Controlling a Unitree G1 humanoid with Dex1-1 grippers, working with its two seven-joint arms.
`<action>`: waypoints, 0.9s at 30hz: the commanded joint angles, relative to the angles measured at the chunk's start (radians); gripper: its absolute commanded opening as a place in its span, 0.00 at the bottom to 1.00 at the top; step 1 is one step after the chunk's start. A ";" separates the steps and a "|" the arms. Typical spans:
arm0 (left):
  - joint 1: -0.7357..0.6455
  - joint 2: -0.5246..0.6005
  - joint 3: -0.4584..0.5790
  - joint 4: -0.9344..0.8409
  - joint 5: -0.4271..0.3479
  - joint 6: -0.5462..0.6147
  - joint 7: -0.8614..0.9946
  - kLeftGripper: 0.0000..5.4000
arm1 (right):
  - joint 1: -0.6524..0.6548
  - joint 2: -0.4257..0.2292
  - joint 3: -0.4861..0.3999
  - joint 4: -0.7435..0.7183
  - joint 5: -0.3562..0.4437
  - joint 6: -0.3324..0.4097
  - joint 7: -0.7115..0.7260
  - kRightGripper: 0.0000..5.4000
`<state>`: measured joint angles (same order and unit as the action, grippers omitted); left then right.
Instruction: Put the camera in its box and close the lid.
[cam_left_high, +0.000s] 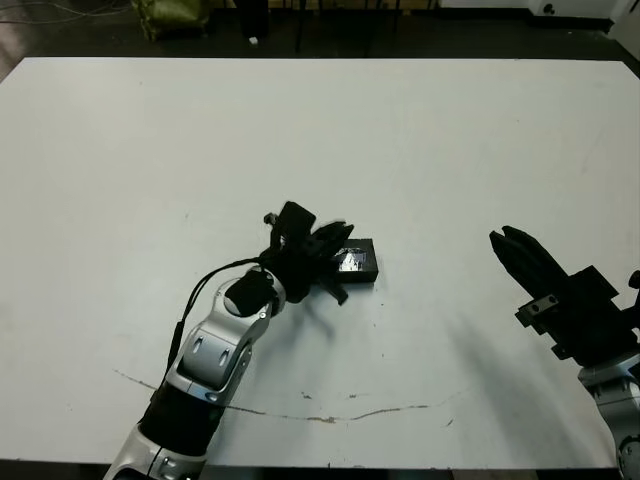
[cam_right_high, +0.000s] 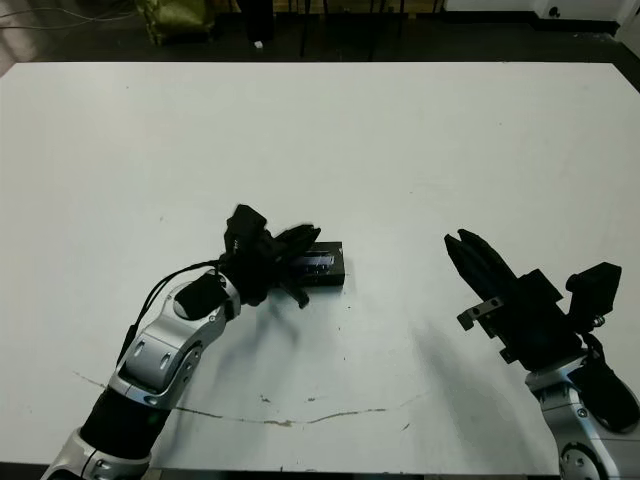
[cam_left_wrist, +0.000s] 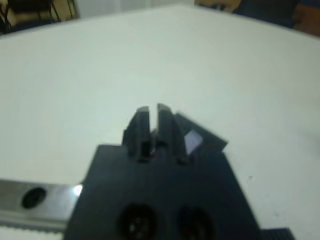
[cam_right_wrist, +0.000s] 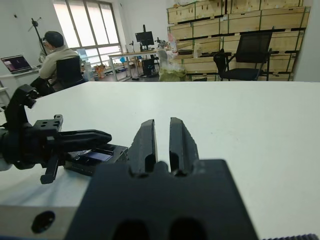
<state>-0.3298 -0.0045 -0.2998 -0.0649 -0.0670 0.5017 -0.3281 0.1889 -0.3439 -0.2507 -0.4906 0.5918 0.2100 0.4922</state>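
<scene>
A low black box (cam_left_high: 366, 270) lies at the middle of the table, and none of its white lining shows. The lid (cam_left_high: 353, 261), black with a silvery strip, lies flat on top of it. The camera is hidden. My left gripper (cam_left_high: 345, 233) reaches over the box's left end, fingers (cam_left_wrist: 170, 127) shut with only a thin slit between them and nothing held; the right wrist view shows it low over the lid (cam_right_wrist: 95, 157). My right gripper (cam_left_high: 501, 238) hovers well to the right, shut and empty.
A thin cracked line (cam_left_high: 330, 415) runs across the table near its front edge. Beyond the far edge, the right wrist view shows a person (cam_right_wrist: 55, 50) seated at a desk, an office chair (cam_right_wrist: 252, 55) and stacked crates.
</scene>
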 joint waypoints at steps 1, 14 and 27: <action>0.003 -0.005 0.018 0.017 -0.013 0.127 0.019 0.00 | 0.014 -0.002 -0.001 0.025 -0.026 -0.025 0.009 0.00; -0.032 0.057 -0.002 0.087 0.011 0.266 0.017 0.00 | 0.019 -0.020 0.000 -0.011 0.001 0.045 -0.023 0.00; -0.008 0.032 0.101 -0.036 -0.089 0.294 0.031 0.00 | 0.020 -0.023 -0.005 -0.013 0.007 0.058 -0.019 0.00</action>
<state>-0.3891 0.0191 -0.2161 -0.0967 -0.1510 0.7567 -0.3096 0.2005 -0.3560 -0.2518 -0.5074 0.6004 0.2526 0.4769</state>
